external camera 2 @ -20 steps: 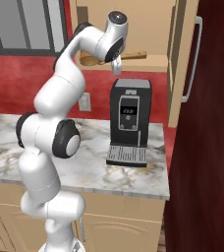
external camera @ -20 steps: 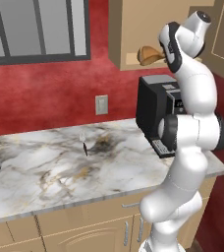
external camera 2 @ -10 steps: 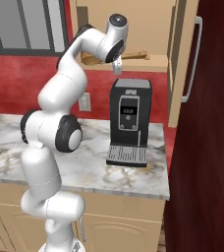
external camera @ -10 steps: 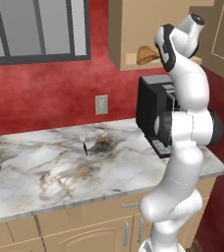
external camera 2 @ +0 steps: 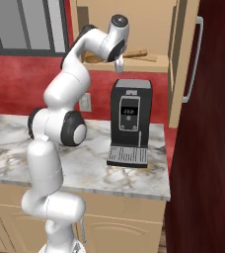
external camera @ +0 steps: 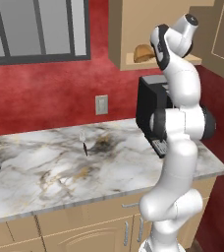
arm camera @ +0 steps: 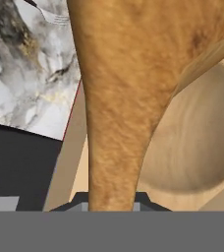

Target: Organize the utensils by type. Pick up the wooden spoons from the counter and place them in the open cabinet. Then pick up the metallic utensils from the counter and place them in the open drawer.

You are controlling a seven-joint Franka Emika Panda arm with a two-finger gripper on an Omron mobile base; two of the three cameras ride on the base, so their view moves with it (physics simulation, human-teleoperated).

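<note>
White-grey marble tabletop point(external camera: 45, 167) with brown and gold veins, sitting on light wood base cabinets, deep red wall behind. Grey-framed window point(external camera: 35, 29) up top left, pale wall socket point(external camera: 101, 104) below it. Black coffee machine point(external camera 2: 129, 123) parked at the right end of the tabletop, dark red panel to its right. Small thin silver fork with a dark handle point(external camera: 84, 143) lying mid-tabletop, too tiny to make out properly. Dark rounded thing at the far left edge, cut off.

White arm reaching up into the light tan open wall cabinet point(external camera 2: 149, 29). Gripper point(external camera 2: 118, 63) right at the shelf's front edge, jaws closed on the golden-brown wooden spoon point(arm camera: 119, 98), handle running up from between the tips in the hand view. A second, tan wooden spoon point(external camera 2: 136, 53) lying on the shelf, handle pointing right; in the left base view just a rounded tan bowl poking out behind the arm, rest hidden. Can't tell whether the held spoon touches the shelf.
</note>
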